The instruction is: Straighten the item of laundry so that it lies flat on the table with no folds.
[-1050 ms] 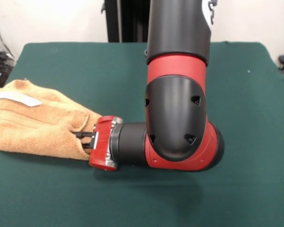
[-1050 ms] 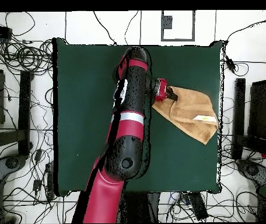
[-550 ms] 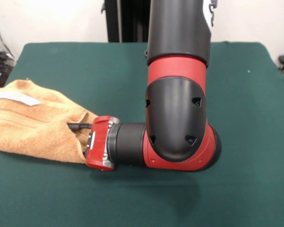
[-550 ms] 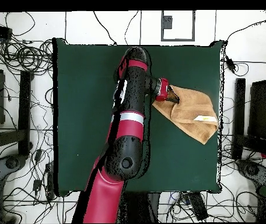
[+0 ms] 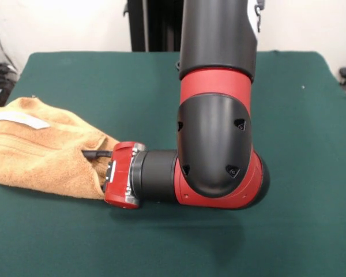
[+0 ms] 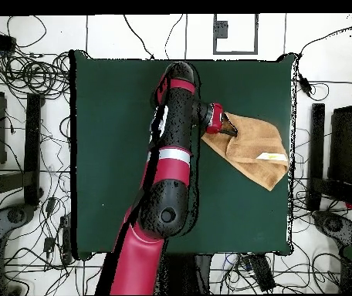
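Observation:
The item of laundry, an orange-tan towel [image 5: 43, 156], lies bunched and folded at the table's left edge, with its white tag [image 5: 22, 119] on top. My gripper [image 5: 94, 169] points sideways into the towel's right corner. It stands open: one black finger [image 5: 91, 154] rests on top of the cloth, and the other is hidden under a fold. In the overhead view the towel [image 6: 258, 148] lies toward the right edge of the green table [image 6: 110, 154], with the gripper [image 6: 227, 123] at its upper left corner.
My bulky red and black arm [image 5: 216, 133] hangs low over the middle of the table [image 5: 300, 144]. Cables and equipment stands [image 6: 25, 131] surround the table on the floor.
One second ago both fingers were close together at the towel's corner. They then spread apart, and the wrist shifted slightly toward the towel. Nothing has moved in the last half second.

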Controlling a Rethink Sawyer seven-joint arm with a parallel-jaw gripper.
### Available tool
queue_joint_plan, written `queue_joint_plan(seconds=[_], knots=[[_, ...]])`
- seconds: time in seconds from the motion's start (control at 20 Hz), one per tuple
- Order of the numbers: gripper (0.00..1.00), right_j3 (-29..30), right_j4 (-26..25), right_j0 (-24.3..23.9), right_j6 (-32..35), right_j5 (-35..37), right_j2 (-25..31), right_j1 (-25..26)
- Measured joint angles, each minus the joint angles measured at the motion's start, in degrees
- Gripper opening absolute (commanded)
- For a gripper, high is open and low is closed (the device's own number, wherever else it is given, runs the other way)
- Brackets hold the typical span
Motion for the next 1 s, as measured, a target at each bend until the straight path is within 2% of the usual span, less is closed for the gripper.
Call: queue_joint_plan(seconds=[1.0], knots=[[1.00, 0.04, -0.11, 0.02, 0.01, -0.01, 1.22, -0.17]])
